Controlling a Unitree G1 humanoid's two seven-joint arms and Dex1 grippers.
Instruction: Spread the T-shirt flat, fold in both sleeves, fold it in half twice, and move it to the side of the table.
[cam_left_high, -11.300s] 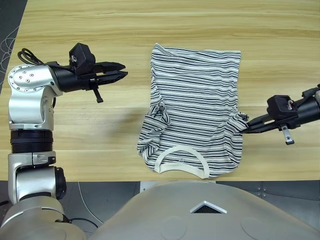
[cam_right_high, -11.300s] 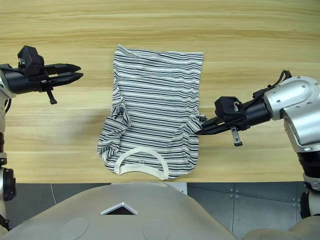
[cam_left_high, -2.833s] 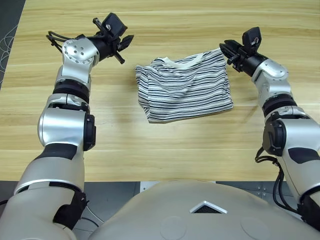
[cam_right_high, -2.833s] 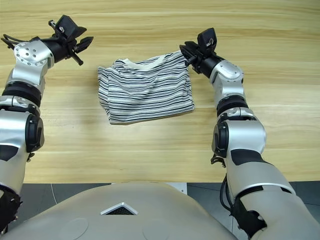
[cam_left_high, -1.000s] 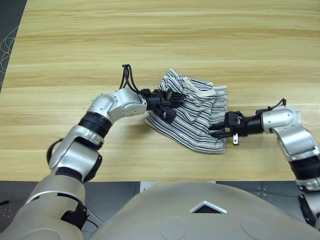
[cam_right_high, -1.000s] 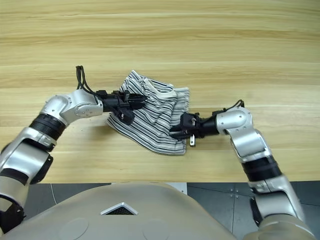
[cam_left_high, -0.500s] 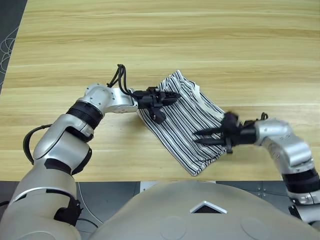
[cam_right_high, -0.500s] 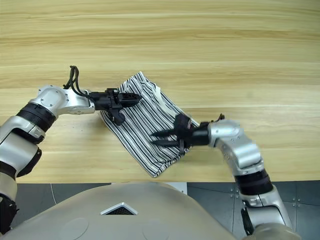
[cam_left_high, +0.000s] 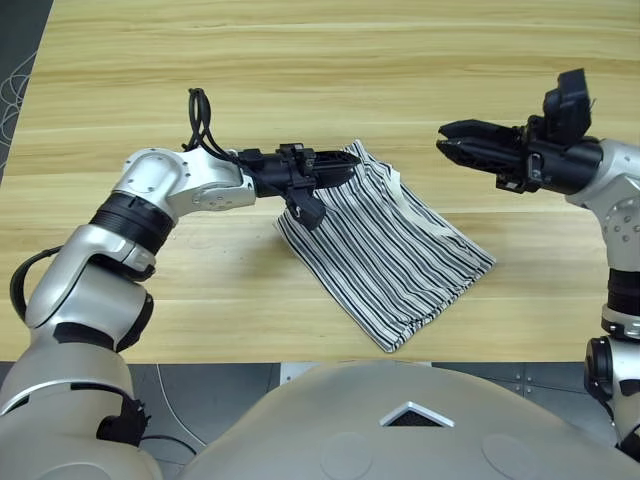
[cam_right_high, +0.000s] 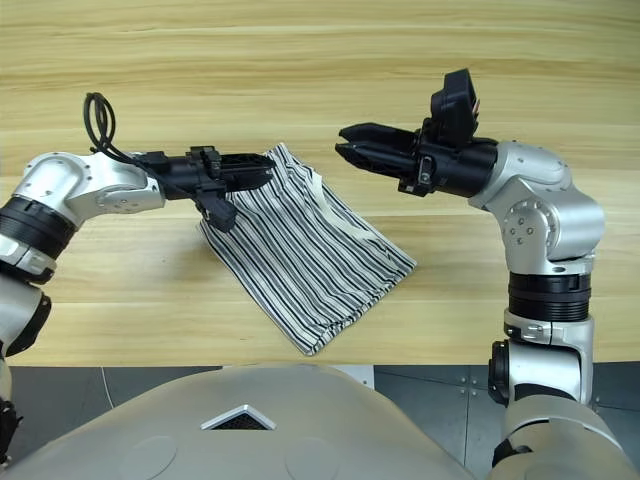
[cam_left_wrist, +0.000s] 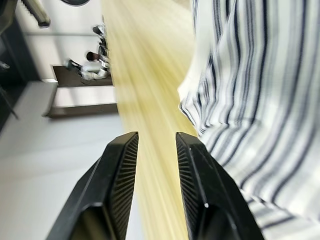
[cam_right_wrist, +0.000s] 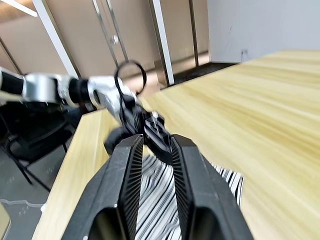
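head stereo: down on table (cam_left_high: 400, 60) | wrist cams: forward, low (all share T-shirt (cam_left_high: 380, 250))

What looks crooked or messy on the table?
The folded black-and-white striped T-shirt lies crooked, turned diagonally on the light wooden table, its near corner almost at the front edge. Nothing looks spilled or damaged.

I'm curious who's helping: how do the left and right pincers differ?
The left pincer is at a corner of the T-shirt; the right pincer is off it, over bare table. The left points rightward, the right leftward. Both are black, slightly open, empty.
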